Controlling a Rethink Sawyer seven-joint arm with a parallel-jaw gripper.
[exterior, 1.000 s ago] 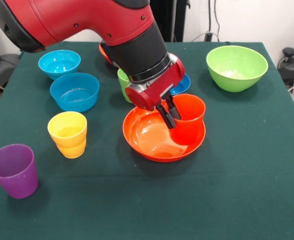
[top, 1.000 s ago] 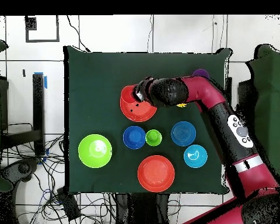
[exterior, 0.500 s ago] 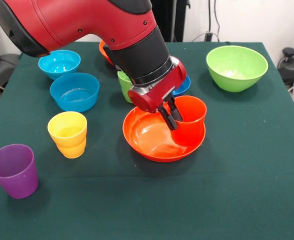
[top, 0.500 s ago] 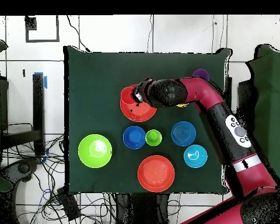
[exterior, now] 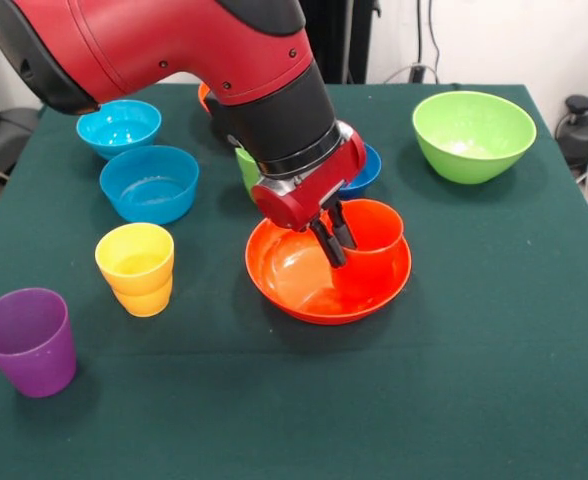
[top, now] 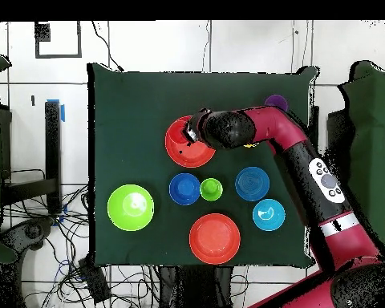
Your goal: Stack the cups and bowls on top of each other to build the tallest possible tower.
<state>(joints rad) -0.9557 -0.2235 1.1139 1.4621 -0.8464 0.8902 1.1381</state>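
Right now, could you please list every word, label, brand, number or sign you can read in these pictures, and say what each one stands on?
None can be read: no text shows on the cups, the bowls or the green table cloth.
Robot arm: pale round marks in the overhead view, too small to read as letters or signs.
Floor frame at the overhead view's top left: no legible writing.

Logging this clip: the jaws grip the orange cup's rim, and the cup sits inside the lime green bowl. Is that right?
Not quite. The gripper does hold the orange cup by its rim, but the cup sits inside the large orange bowl, not the lime green one. The front view shows this; the lime green bowl stands empty near the table's far corner.
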